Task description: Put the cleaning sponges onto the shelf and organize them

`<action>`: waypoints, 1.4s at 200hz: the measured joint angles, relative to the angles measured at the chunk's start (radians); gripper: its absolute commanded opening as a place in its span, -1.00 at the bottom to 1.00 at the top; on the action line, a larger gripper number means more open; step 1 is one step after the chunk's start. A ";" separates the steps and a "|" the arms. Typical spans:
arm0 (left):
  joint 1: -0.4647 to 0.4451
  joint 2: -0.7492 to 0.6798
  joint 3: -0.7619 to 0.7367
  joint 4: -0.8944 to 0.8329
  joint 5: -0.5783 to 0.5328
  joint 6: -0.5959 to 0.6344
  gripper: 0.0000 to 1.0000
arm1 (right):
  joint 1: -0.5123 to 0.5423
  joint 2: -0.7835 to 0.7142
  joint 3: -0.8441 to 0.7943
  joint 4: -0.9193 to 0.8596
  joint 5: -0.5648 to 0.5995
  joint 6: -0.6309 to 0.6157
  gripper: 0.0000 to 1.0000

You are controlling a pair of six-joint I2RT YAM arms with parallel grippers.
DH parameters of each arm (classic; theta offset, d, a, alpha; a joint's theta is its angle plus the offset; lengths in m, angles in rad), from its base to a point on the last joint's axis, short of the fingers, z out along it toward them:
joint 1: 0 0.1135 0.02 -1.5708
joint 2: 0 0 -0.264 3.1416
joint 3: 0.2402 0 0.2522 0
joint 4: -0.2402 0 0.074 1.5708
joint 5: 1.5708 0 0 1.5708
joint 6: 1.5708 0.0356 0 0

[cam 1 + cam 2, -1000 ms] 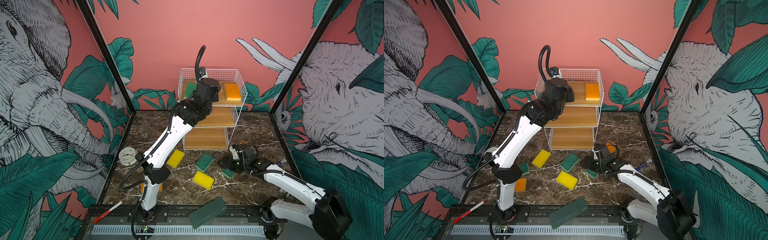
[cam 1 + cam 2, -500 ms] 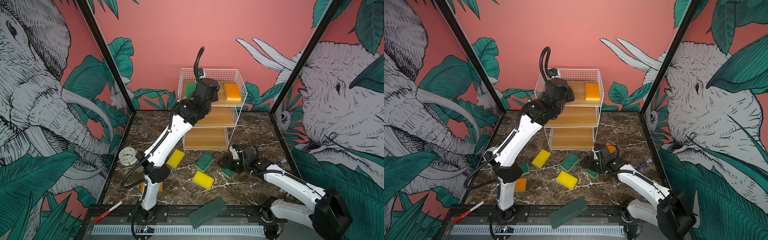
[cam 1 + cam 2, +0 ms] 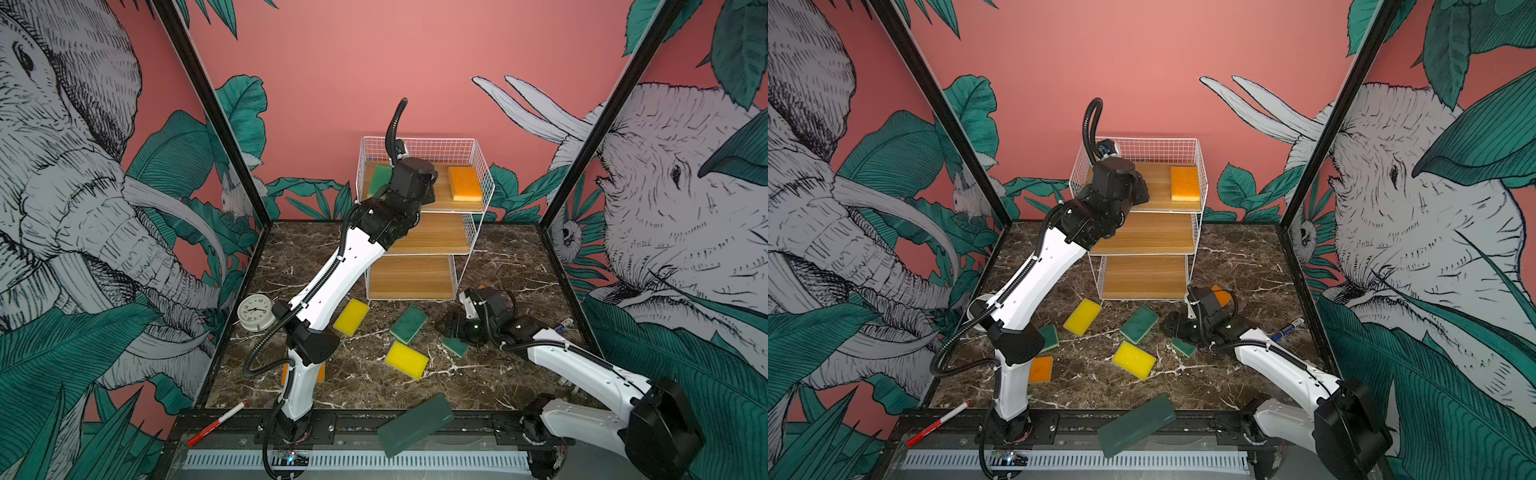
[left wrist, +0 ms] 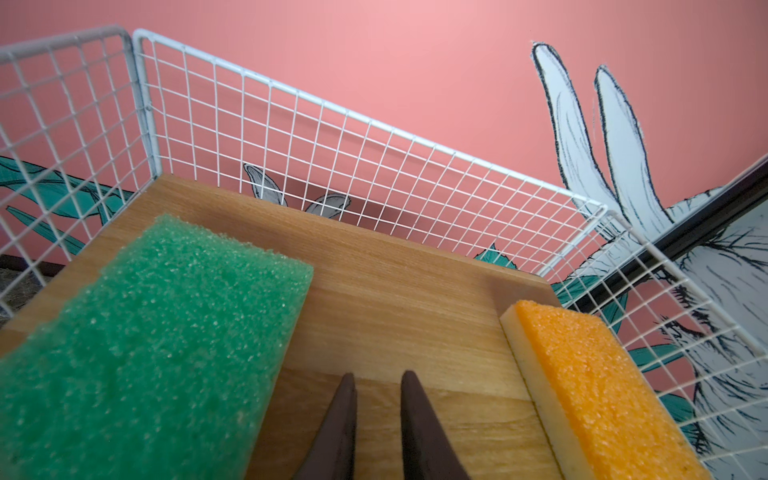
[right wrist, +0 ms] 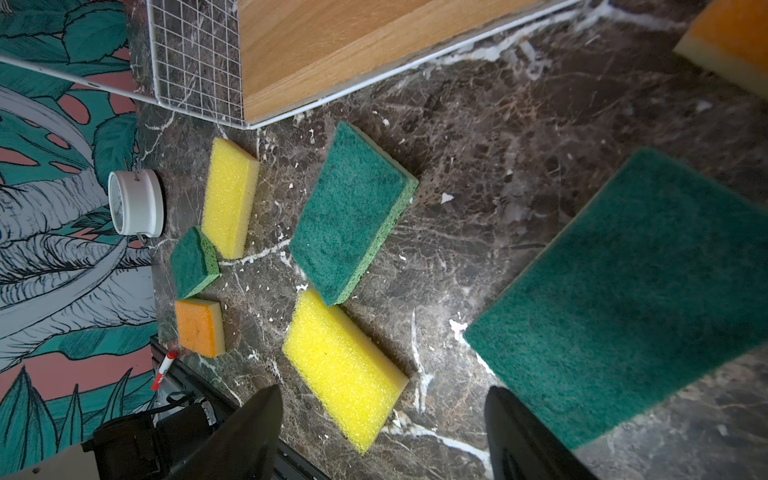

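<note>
While I watch both arms from above, the shelf (image 3: 436, 237) stands at the far middle of the floor. The left gripper (image 4: 377, 376) hangs over its top board, fingers nearly together with a narrow slit and nothing in it. On that board the green sponge (image 4: 145, 345) lies flat just left of the fingers and the orange sponge (image 4: 598, 382) just right, by the wire side. Neither touches them.

My right gripper (image 5: 382, 390) sits low over the floor near the shelf's right front corner, fingers spread wide and empty. A dark green sponge (image 5: 648, 299) lies just beside it on the near side, outside the gap; I cannot tell whether a finger touches it. Left of the gripper lie a second dark green sponge (image 5: 353, 212), a near yellow sponge (image 5: 340, 365) and a far yellow sponge (image 5: 230, 195). By the left arm's base are a small green sponge (image 5: 193, 262) and a small orange sponge (image 5: 199, 326). One more orange-faced sponge (image 3: 1222, 294) lies beyond the right wrist.

The left arm rises from the near rail and slants up and far. The right arm stays low, reaching left from the near right.

The floor (image 3: 498, 257) is dark veined marble, and the walls are pink with elephants and leaves. A green slab (image 3: 415, 424) rests on the near rail and a clock (image 3: 255, 311) stands at the left.
</note>
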 measured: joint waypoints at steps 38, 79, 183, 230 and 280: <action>0.013 0.000 -0.020 0.043 0.010 -0.013 -0.58 | 0.000 0.000 0.000 0.000 0.000 0.000 0.59; 0.017 0.000 -0.029 0.068 0.008 -0.018 -0.60 | 0.000 0.000 0.000 0.001 0.000 0.000 0.61; 0.021 -0.007 -0.076 0.145 -0.055 -0.032 -0.60 | 0.000 0.006 0.000 0.014 -0.011 0.000 0.61; 0.021 -0.036 -0.124 0.173 -0.065 -0.039 -0.63 | 0.000 0.006 0.000 0.015 -0.014 0.000 0.62; 0.021 -0.036 -0.124 0.175 -0.042 -0.035 -0.63 | 0.000 0.006 0.000 0.014 -0.015 0.000 0.62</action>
